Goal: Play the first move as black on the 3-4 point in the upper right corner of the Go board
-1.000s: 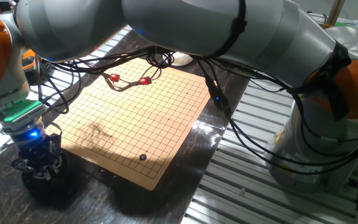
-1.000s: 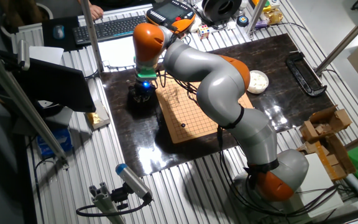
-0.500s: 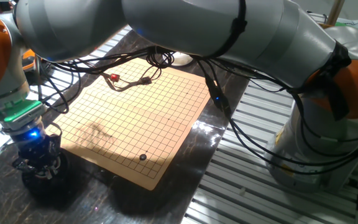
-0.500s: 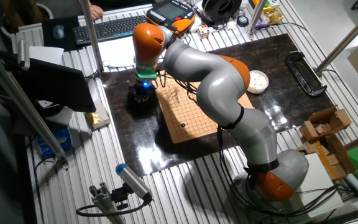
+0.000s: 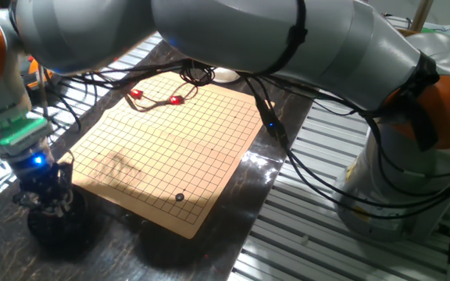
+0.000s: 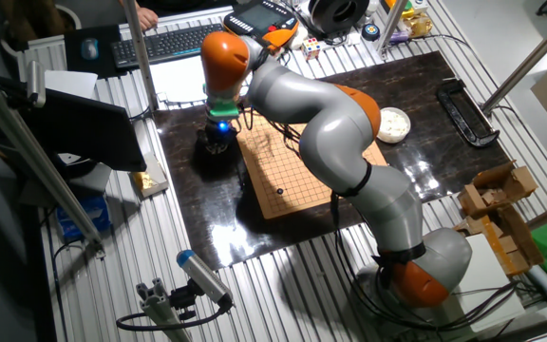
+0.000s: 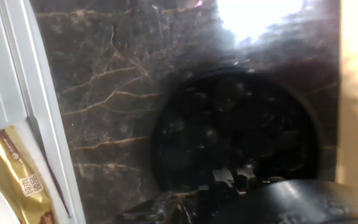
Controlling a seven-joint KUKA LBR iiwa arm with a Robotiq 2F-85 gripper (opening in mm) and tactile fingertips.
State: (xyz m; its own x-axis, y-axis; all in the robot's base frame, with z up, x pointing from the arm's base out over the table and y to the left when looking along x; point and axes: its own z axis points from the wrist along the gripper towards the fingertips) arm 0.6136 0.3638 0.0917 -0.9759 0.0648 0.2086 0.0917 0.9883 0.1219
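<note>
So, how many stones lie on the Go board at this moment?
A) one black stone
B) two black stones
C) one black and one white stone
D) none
A: a single black stone sits on the Go board near its front edge; no other stone shows on the grid.

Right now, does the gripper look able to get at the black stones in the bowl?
Probably yes: the gripper sits directly above the open black bowl, and the black stones lie uncovered beneath it, nothing between.
</note>
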